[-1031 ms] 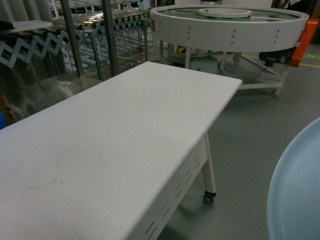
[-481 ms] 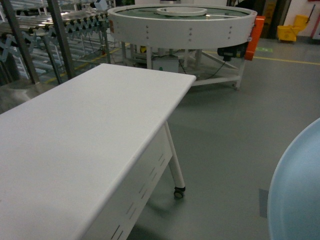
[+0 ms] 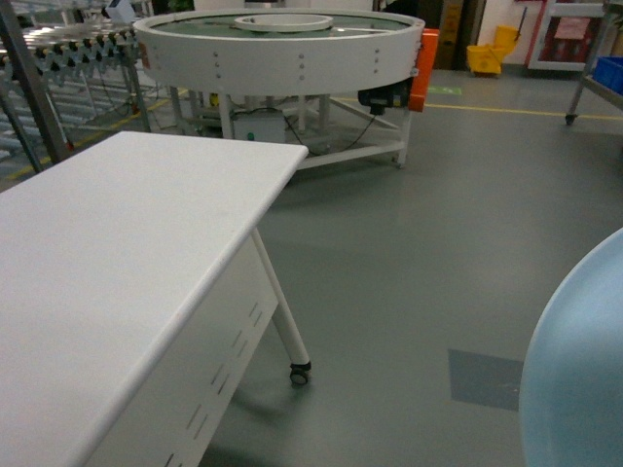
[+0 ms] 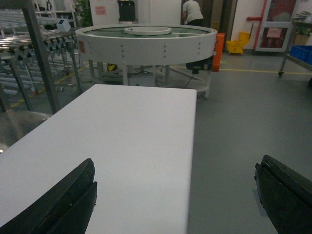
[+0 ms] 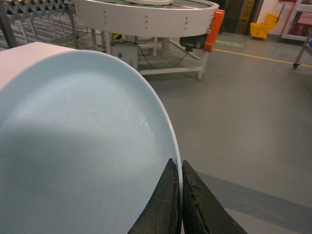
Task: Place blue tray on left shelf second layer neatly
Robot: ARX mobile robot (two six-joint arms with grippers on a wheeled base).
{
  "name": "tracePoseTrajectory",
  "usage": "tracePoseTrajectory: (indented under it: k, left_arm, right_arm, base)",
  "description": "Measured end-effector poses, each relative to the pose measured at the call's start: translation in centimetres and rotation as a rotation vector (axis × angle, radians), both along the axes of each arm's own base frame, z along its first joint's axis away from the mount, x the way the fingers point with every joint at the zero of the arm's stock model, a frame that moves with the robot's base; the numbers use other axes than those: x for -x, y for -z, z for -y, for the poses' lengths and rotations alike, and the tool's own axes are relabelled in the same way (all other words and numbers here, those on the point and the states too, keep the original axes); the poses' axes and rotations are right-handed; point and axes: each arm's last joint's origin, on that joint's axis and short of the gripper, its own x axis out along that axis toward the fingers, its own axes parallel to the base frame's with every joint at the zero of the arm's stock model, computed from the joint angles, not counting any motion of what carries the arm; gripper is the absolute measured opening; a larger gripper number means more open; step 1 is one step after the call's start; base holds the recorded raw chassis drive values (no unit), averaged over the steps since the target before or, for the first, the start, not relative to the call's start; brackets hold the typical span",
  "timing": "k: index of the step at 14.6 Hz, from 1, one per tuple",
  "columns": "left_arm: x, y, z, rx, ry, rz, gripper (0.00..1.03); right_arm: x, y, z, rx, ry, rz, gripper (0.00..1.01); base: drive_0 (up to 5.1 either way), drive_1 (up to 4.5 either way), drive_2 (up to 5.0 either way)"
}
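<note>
The right gripper [image 5: 178,168] pinches the pale sky-blue glossy round tray [image 5: 73,151] by its rim. The left gripper [image 4: 175,195] hangs spread wide, empty. Keep that tray level while carrying it.

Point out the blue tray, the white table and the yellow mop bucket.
blue tray [image 5: 83,146]: right wrist view, inner surface.
white table [image 3: 107,243]: head view, bare top.
yellow mop bucket [image 3: 489,56]: head view, its body.

table [image 3: 117,243] left | round conveyor [image 3: 282,49] behind it | blue tray [image 3: 584,379] right (near edge)
</note>
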Motion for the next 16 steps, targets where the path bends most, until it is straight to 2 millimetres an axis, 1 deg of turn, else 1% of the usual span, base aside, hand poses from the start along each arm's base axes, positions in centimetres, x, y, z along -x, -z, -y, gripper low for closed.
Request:
tracePoseTrajectory:
  k: [2, 16]
  left_arm:
    - [0.0, 0.0, 0.0, 0.0, 0.0, 0.0, 0.98]
    - [0.0, 0.0, 0.0, 0.0, 0.0, 0.0, 0.98]
  right_arm:
    - [0.0, 0.0, 0.0, 0.0, 0.0, 0.0, 0.02]
    - [0.0, 0.03, 0.0, 0.0, 0.0, -0.001, 0.02]
  base:
    - [-1.8, -1.84, -1.8]
    - [-1.6, 2.53, -5.8]
